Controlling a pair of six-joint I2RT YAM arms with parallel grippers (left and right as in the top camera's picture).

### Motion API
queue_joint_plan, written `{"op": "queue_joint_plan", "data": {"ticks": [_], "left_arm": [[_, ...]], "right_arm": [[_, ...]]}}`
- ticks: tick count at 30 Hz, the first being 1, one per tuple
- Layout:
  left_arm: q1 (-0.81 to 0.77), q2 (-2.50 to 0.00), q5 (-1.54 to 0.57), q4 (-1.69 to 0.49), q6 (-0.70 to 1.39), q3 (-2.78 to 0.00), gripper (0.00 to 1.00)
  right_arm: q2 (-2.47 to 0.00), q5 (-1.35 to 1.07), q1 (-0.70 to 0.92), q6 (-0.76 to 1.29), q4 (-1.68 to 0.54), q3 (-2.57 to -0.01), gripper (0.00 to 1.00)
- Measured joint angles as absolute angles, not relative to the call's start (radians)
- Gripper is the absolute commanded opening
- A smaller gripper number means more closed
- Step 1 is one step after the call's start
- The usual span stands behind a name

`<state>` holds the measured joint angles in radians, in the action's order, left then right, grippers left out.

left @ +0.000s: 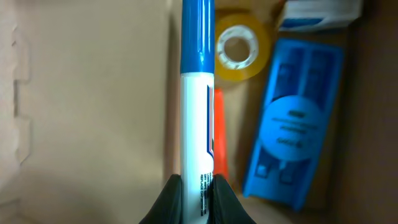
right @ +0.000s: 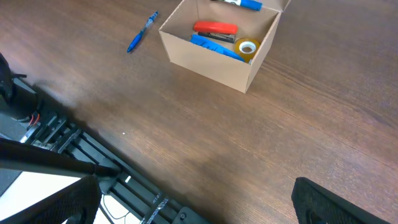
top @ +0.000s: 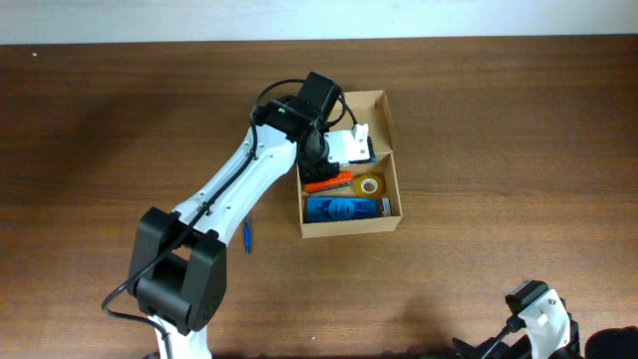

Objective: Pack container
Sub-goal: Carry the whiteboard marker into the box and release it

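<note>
The wooden table (top: 498, 120) is carrying the cardboard container (top: 349, 226) near centre, with a blue pen (top: 247, 237) lying nearby. The left gripper (left: 198, 186) is clamping a marker (left: 198, 93) over the container. The right gripper (right: 199, 202) is resting with its fingers spread.

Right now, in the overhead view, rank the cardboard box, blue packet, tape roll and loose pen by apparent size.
1. Cardboard box
2. Blue packet
3. Tape roll
4. Loose pen: about the roll's width in length, but thinner.

Matt cardboard container (right: 205, 59) — glossy plastic marker (left: 198, 112)
</note>
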<state>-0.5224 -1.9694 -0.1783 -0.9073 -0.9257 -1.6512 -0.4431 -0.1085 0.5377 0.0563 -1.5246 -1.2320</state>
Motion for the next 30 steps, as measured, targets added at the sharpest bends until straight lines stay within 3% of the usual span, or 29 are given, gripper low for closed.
{"op": "queue_joint_plan", "data": {"ticks": [15, 17, 19, 20, 30], "left_arm": [[-0.51, -1.971, -0.199, -0.825, -0.971, -1.559, 0.04], [-0.509, -1.972, -0.199, -0.825, -0.971, -1.549, 0.2], [-0.508, -1.972, -0.199, -0.825, -0.976, -1.548, 0.44], [-0.507, -1.972, -0.199, -0.825, -0.975, -1.548, 0.47], [-0.512, -1.962, -0.198, -0.825, -0.981, -1.547, 0.51]], "right_arm": [[-0.443, -0.109, 0.538, 0.057, -1.524, -1.232, 0.99], [-0.443, -0.109, 0.538, 0.056, -1.524, -1.232, 0.99], [-0.443, -0.109, 0.538, 0.056, -1.525, -1.232, 0.99], [-0.443, -0.108, 0.538, 0.057, -1.525, -1.232, 0.99], [-0.443, -0.108, 0.538, 0.057, -1.525, -1.232, 0.99]]}}
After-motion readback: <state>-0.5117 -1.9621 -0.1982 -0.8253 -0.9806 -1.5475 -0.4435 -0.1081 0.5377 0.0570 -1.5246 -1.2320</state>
